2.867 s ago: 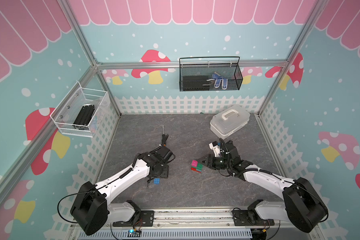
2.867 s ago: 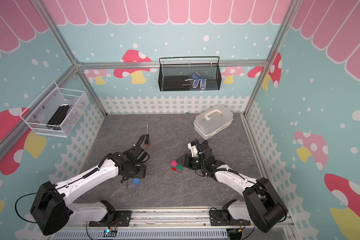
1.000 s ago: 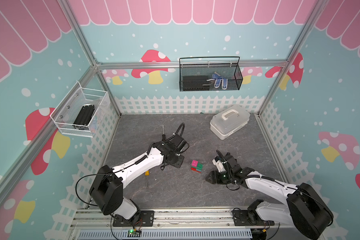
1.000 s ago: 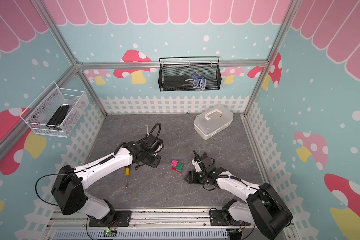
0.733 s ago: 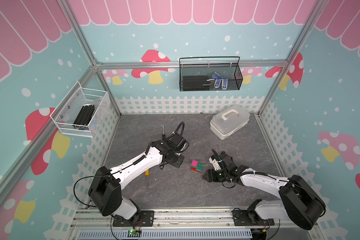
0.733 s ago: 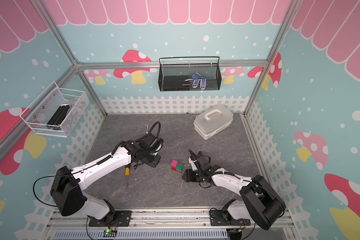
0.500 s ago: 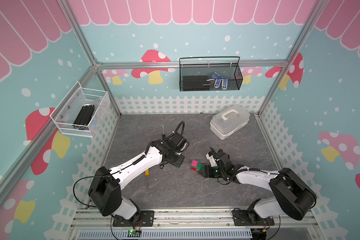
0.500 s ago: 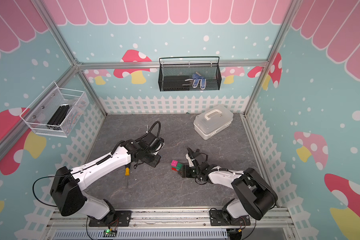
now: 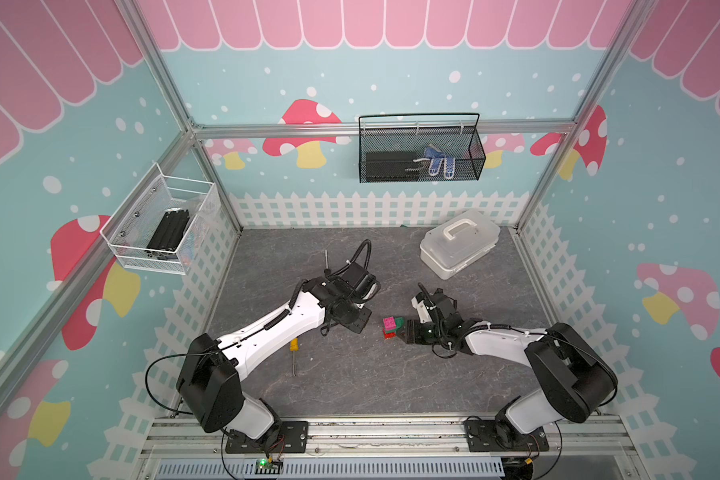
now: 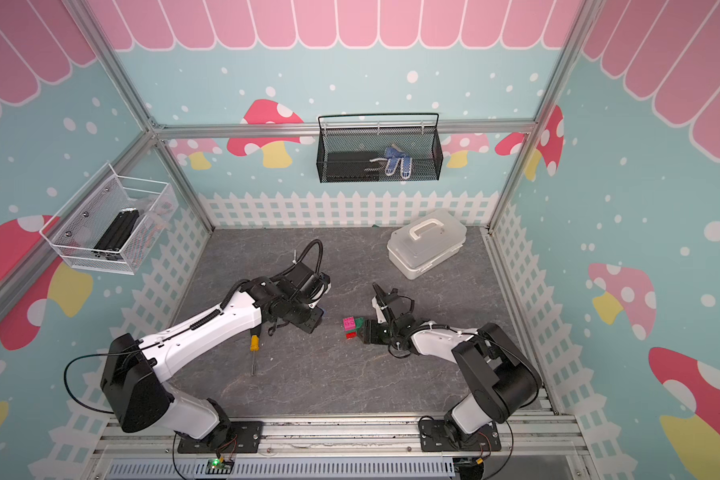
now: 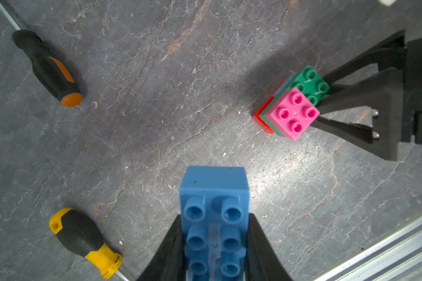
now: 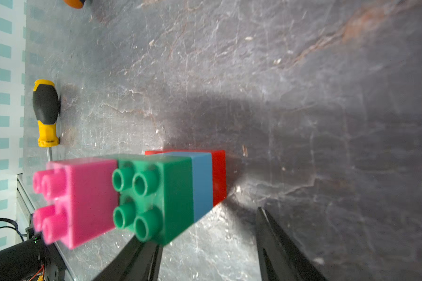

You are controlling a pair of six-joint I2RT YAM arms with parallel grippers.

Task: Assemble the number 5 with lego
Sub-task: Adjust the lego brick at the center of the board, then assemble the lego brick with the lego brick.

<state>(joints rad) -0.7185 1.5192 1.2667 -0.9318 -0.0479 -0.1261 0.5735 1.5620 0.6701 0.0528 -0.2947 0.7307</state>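
The lego stack point(image 9: 391, 325) point(image 10: 351, 326) stands mid-floor: red at the bottom, then blue, then green, with a short pink brick point(image 11: 293, 112) on top. My right gripper point(image 9: 404, 330) point(image 10: 365, 332) point(image 12: 205, 231) is open, low at the stack's right end. One finger sits under the green brick point(image 12: 156, 192); the other is clear of the red one. My left gripper point(image 9: 352, 322) point(image 11: 215, 217) is shut on a long blue brick point(image 11: 213, 185), studs toward the camera, hanging left of the stack.
A yellow-handled screwdriver point(image 9: 294, 347) point(image 11: 83, 240) lies left of centre. An orange-and-black screwdriver point(image 11: 49, 70) lies further back behind my left arm. A white lidded box point(image 9: 458, 243) stands at the back right. Wire baskets point(image 9: 420, 153) hang on the walls.
My left gripper picked the blue brick up from the front left and carried it toward the middle, where it now holds still. My right gripper pulled back, then returned to the stack's right end.
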